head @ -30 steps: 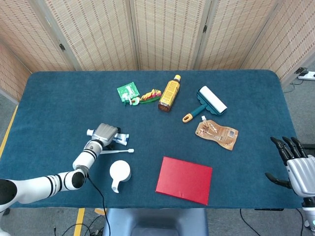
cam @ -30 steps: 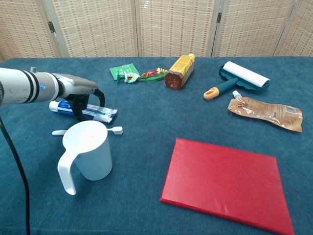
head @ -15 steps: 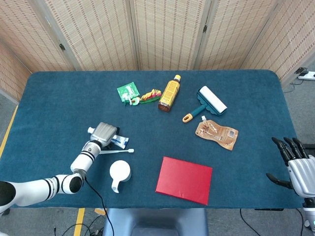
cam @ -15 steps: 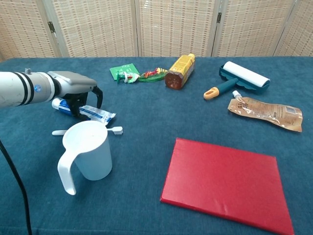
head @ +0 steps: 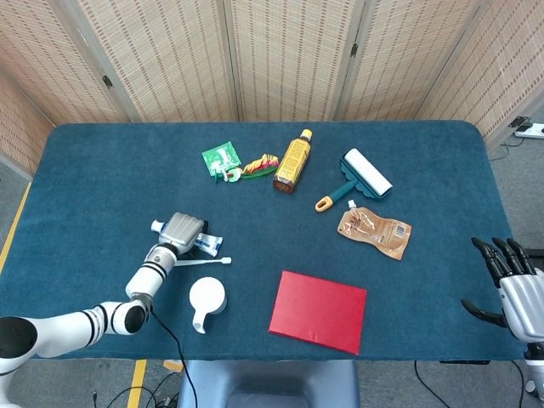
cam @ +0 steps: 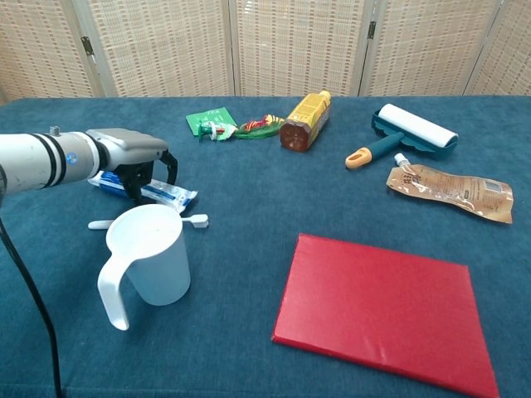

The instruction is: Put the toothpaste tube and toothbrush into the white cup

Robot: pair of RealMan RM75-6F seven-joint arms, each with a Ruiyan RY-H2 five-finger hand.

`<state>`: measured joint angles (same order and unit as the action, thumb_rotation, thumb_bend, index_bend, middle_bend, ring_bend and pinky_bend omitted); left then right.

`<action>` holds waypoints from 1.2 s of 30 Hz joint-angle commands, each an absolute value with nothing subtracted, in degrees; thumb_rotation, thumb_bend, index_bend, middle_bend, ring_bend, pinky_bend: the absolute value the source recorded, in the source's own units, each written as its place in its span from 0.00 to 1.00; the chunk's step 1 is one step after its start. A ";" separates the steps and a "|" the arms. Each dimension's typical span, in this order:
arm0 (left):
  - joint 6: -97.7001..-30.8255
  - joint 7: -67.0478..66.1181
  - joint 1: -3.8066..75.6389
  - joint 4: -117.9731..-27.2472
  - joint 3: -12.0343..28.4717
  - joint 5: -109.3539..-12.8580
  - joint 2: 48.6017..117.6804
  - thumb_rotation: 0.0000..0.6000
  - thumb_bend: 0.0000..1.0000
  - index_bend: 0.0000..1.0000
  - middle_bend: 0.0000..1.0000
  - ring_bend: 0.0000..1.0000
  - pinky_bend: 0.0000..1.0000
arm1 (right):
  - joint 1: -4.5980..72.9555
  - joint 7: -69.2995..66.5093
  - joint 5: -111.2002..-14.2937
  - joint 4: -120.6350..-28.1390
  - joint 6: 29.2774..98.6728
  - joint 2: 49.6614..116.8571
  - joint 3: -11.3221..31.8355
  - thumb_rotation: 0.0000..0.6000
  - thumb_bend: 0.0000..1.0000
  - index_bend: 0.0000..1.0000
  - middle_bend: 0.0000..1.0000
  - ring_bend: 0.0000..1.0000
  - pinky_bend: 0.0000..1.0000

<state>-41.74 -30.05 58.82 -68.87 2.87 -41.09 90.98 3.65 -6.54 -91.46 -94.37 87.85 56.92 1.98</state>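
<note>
Left robot hand (cam: 137, 159) was curled down over the toothpaste (cam: 166, 193) – couldn't tell if it actually gripped it. Toothbrush (cam: 196, 220) lay just behind the cup (cam: 153, 254). Right robot hand (head: 514, 285) sat spread off the surface (cam: 249, 199), red book (cam: 377, 311) nearby.

Both views are bright and evenly lit, with soft light from above. Shadows are short and weak, for example under the white cup (cam: 149, 255). There is no strong glare. The pictures are sharp, without visible blur.
</note>
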 commanded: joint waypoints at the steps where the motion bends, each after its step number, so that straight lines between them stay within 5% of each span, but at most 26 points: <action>1: -42.16 -27.78 58.00 -66.82 3.88 -42.96 92.31 1.00 0.38 0.47 1.00 0.96 1.00 | 3.54 -6.65 -91.36 -94.27 87.93 56.92 1.98 1.00 0.05 0.01 0.18 0.09 0.08; 11: -42.04 -11.84 53.71 -68.05 9.62 -49.12 90.13 1.00 0.38 0.65 1.00 0.98 1.00 | 3.72 -7.00 -91.46 -93.81 87.84 57.20 2.15 1.00 0.05 0.01 0.18 0.09 0.08; 22: -40.70 14.67 46.60 -76.08 16.76 -59.90 80.33 1.00 0.38 0.67 1.00 0.98 1.00 | 3.70 -6.87 -91.71 -93.66 88.07 57.41 2.17 1.00 0.05 0.01 0.18 0.09 0.08; 36: -47.15 44.66 38.74 -89.52 16.47 -81.38 66.80 1.00 0.38 0.69 1.00 0.98 1.00 | 4.24 -5.81 -91.90 -94.07 87.55 57.85 2.36 1.00 0.05 0.01 0.18 0.09 0.08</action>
<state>-44.81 40.09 40.71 -86.20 16.95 -77.21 69.98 4.25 -5.80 -91.89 -94.07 87.55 57.85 2.36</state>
